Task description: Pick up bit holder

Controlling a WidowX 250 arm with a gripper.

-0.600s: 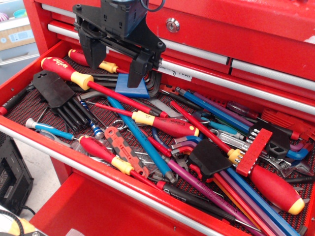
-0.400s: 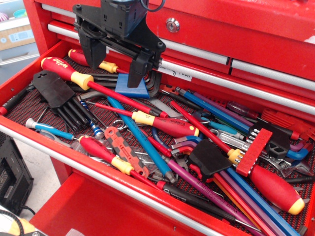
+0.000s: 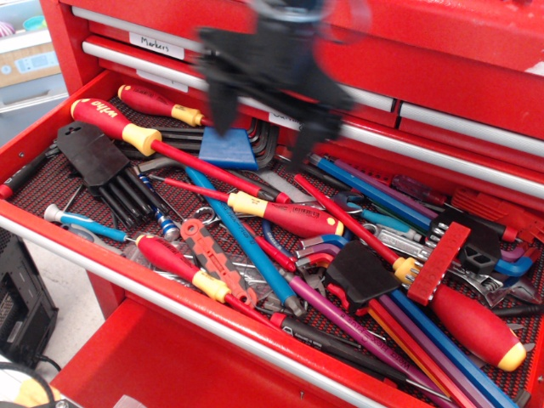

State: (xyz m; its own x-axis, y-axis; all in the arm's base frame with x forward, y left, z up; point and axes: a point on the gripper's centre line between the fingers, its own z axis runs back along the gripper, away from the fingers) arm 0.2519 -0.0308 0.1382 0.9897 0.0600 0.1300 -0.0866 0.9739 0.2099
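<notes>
The bit holder (image 3: 438, 263) is a flat red bar with a row of silver bits along its left edge. It lies tilted on top of the tools at the right of the open red drawer (image 3: 51, 110). My black gripper (image 3: 262, 126) is blurred by motion and hangs open and empty above the back middle of the drawer, over a blue hex-key holder (image 3: 228, 150). It is well to the left of and behind the bit holder.
The drawer is packed with red-and-yellow screwdrivers (image 3: 127, 129), black hex-key holders (image 3: 89, 157), coloured hex keys (image 3: 425, 340) and pliers (image 3: 217, 259). Closed red drawers with silver handles (image 3: 459, 119) rise behind. A lower drawer (image 3: 170, 365) sticks out in front.
My gripper has moved to the right along the back of the drawer, uncovering the label on the drawer above. The tools have not moved.
</notes>
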